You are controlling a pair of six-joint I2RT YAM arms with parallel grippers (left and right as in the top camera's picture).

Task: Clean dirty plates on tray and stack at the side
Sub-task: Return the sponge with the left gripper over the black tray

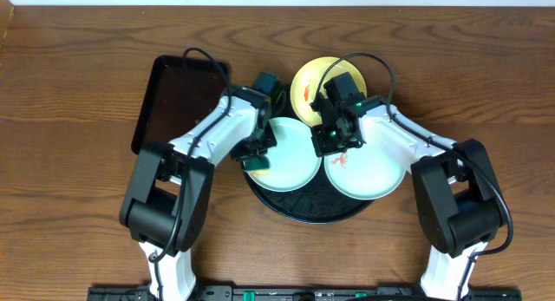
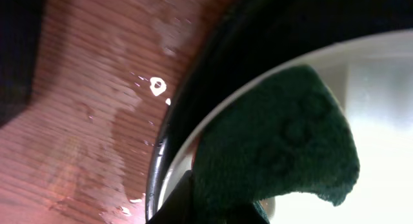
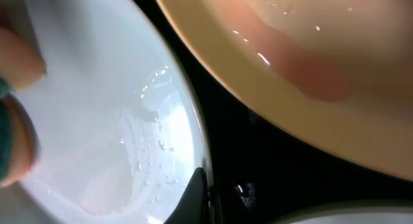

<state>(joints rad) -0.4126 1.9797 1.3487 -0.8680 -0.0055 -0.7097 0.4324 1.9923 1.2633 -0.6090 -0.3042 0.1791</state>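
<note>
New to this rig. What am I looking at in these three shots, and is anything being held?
Two robot arms sit at a wooden table. The wide shot comes from a fixed camera above; the two close-ups come from cameras on each wrist.

On the table is a round black tray carrying three plates: a yellow plate at the back, a left mint plate and a right mint plate with a red-orange smear. A rectangular black tray lies to the left.

The left end effector is down at the left mint plate's rim; its wrist view shows a dark green sponge on that plate, apparently gripped. The right end effector hovers low between the plates; it is shut.
</note>
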